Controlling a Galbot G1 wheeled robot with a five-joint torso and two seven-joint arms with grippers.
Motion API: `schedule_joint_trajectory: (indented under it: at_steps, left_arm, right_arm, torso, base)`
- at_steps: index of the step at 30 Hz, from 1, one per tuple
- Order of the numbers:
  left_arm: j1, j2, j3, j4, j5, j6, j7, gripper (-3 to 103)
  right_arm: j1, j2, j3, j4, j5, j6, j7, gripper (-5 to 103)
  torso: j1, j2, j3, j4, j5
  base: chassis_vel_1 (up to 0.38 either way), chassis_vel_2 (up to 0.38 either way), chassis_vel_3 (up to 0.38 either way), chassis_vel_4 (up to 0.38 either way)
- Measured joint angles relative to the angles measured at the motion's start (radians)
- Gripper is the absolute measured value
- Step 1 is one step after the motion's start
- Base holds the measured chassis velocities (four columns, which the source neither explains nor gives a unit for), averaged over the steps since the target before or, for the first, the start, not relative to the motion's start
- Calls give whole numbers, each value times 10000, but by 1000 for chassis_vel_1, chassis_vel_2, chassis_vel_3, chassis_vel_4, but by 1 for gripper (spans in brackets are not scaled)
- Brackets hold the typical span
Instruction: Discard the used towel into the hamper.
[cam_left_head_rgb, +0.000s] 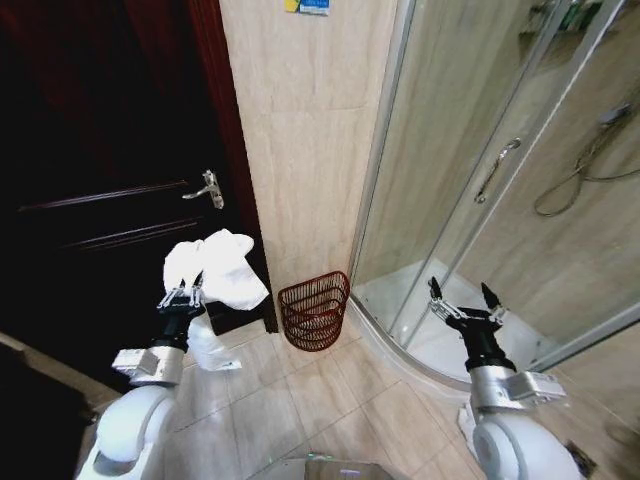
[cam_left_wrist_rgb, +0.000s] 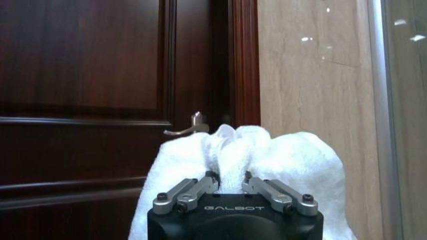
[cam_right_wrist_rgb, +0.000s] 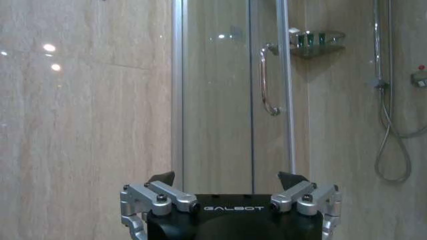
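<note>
Much of the dark wooden door (cam_left_head_rgb: 110, 170) is lost in shadow in the head view; its panels are barely readable, and only the metal lever handle (cam_left_head_rgb: 207, 189) stands out clearly. The curved glass shower enclosure (cam_left_head_rgb: 470, 150) runs off the frame at the right, so its far side is cut away, and the shower hose (cam_left_head_rgb: 575, 180) behind the glass is faint. Between door and shower stands a beige tiled wall (cam_left_head_rgb: 300, 130), with a small sign at its top clipped by the frame edge.

The hamper (cam_left_head_rgb: 314, 310) sits on the tiled floor (cam_left_head_rgb: 300, 400) at the foot of that wall, just beside the shower's raised curb and near the door frame. It is a small reddish-brown open-weave basket, its slatted sides narrowing toward the base; its inside is hard to make out through the weave.

The white towel (cam_left_head_rgb: 218, 264) is bunched and hangs in front of the door, up and to the left of the hamper and apart from it. The left gripper (cam_left_head_rgb: 181, 298) has its fingers clenched on the towel's gathered folds, and the cloth hides the fingertips in the left wrist view. The right gripper (cam_left_head_rgb: 466, 299) is held up before the shower glass, fingers spread wide and grasping nothing.
</note>
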Motion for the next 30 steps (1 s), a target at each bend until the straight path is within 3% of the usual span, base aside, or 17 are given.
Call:
schedule_joint_trajectory:
  at_steps: [30]
  left_arm:
    - [-49,62,-58,-201,-39,14,-69,13]
  right_arm:
    - [73,-6,112,320,-15,-194,158,100]
  torso:
    - [-603,-1372,-771,-1,0]
  base:
    - [0,0,0,0]
